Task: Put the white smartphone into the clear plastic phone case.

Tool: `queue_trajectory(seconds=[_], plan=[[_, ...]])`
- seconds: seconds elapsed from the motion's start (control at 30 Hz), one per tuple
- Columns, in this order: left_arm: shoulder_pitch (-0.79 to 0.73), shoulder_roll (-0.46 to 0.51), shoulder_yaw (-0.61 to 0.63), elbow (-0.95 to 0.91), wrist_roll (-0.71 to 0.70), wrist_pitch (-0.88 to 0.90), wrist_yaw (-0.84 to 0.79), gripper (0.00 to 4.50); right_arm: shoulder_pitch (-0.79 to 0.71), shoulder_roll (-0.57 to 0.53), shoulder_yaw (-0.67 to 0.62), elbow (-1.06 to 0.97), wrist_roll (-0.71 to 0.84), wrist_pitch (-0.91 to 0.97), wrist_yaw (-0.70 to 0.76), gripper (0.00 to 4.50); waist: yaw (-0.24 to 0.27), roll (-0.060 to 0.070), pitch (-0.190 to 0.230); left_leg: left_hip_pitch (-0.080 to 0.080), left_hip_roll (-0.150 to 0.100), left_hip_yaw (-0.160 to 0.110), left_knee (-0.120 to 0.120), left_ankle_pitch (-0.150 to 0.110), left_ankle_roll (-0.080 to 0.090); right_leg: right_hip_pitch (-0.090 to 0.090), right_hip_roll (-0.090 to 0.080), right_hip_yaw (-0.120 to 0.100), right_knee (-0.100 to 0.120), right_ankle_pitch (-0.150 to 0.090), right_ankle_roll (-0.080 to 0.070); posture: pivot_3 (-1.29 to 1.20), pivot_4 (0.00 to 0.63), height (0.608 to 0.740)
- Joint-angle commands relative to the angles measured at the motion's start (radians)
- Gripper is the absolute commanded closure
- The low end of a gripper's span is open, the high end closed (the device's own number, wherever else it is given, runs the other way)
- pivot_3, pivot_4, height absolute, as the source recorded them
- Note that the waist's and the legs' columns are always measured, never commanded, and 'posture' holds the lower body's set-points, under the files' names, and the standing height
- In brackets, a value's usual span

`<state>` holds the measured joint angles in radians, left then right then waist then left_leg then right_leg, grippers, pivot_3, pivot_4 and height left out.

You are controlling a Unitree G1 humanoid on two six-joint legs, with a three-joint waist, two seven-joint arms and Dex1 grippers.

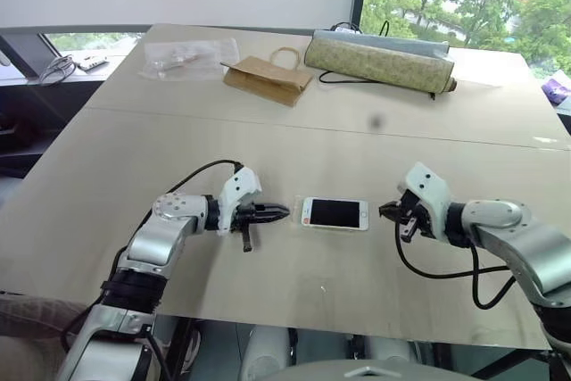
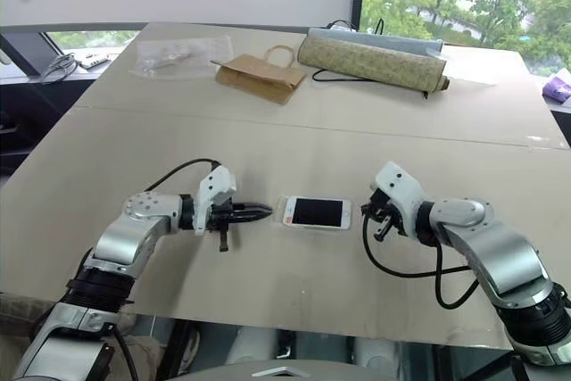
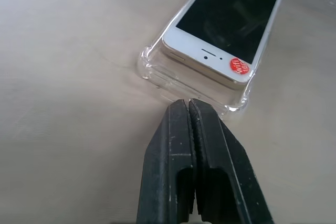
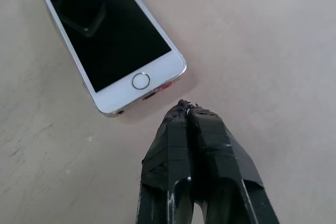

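The small flat white smartphone [image 1: 335, 213] lay screen-up mid-table, its left end lying in the thin clear plastic phone case [image 3: 157, 74], both the left gripper [image 1: 284, 213] and right gripper [image 1: 385, 211] pressed together, empty; sliding the phone left, then pressing the right end down evenly would likely seat it.

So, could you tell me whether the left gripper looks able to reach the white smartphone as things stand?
Probably yes: the left gripper, shut, points at the white smartphone across bare table, nothing between but the clear plastic phone case rim.
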<state>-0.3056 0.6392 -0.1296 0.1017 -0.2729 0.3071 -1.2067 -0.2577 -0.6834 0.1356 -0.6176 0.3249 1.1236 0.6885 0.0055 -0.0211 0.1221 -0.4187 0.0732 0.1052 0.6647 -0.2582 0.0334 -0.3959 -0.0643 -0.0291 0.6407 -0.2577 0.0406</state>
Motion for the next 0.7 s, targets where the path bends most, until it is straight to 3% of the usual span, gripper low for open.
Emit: queue_trajectory(seconds=[0.03,0.43,0.7], plan=[[-0.001,0.008,-0.019,0.021,0.003,-0.020,-0.035,4.45,0.013,-0.012,-0.020,-0.053,0.029,0.013,-0.010,4.50,0.000,0.000,0.000,0.000,0.000,0.000,0.000,0.000,0.000,0.000,0.000,0.000,0.000,0.000,0.000,0.00,0.150,0.740],[-0.013,0.013,-0.018,0.062,0.010,-0.073,-0.098,4.45,-0.001,-0.055,0.058,-0.020,0.045,-0.027,0.003,4.50,0.001,-0.001,0.001,0.000,0.000,0.000,0.000,0.000,0.000,0.000,0.000,0.000,0.000,0.000,0.000,0.00,0.150,0.740],[-0.026,0.010,-0.021,0.085,0.025,-0.086,-0.096,4.45,-0.042,-0.023,0.116,-0.001,0.049,-0.052,0.003,4.50,0.002,-0.001,0.001,0.000,0.000,0.000,0.000,0.000,0.000,0.000,0.000,0.000,0.000,0.000,0.000,0.00,0.150,0.740]])
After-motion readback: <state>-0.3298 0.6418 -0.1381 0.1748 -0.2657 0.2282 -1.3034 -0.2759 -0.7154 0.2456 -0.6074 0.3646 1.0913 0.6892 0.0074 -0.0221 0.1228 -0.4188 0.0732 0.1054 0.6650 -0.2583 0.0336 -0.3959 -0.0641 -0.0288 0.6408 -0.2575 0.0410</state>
